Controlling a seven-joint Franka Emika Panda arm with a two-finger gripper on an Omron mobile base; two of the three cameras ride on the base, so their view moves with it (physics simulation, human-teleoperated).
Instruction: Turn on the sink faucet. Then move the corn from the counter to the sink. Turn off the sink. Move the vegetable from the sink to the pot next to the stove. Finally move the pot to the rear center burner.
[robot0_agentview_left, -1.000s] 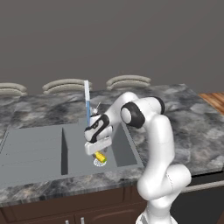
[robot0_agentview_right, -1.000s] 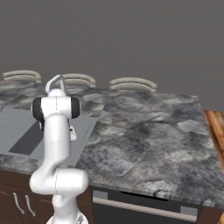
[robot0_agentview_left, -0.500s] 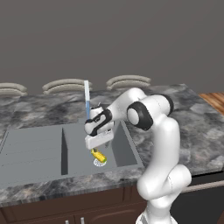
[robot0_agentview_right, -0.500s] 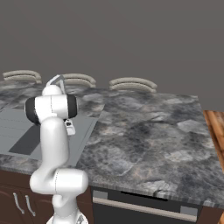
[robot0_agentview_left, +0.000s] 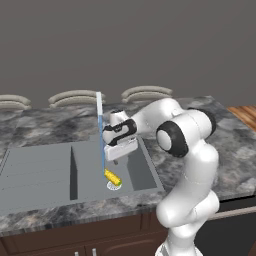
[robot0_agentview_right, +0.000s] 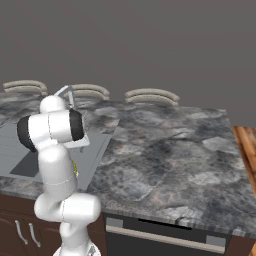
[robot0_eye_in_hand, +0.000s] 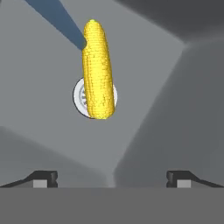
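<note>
**Corn in the sink, jaws wide apart above it**

In your left base view, the corn (robot0_agentview_left: 112, 177) lies in the lower middle of the frame, on the floor of the sink's (robot0_agentview_left: 45, 172) right-hand basin and across the drain ring (robot0_agentview_left: 114, 185). A thin blue stream (robot0_agentview_left: 102, 150) runs down from the sink faucet (robot0_agentview_left: 99, 103) and meets the corn's upper end.

Your gripper (robot0_agentview_left: 121, 150) hangs just above and to the right of the cob, at frame centre, not touching it. The white arm (robot0_agentview_left: 187, 165) bends in from the lower right.

In your hand view, the corn (robot0_eye_in_hand: 99, 70) stands almost upright in the upper middle of the frame, its lower end over the drain ring (robot0_eye_in_hand: 80, 97). The blue stream (robot0_eye_in_hand: 59, 19) enters from the upper left and ends at the cob's side. The two finger tips (robot0_eye_in_hand: 43, 178) sit far apart at the bottom left and bottom right, with nothing between them.

In your right base view, the counter (robot0_agentview_right: 165, 150) fills the centre and right, and the arm (robot0_agentview_right: 55, 150) stands at the left in front of the sink (robot0_agentview_right: 20, 150).
</note>
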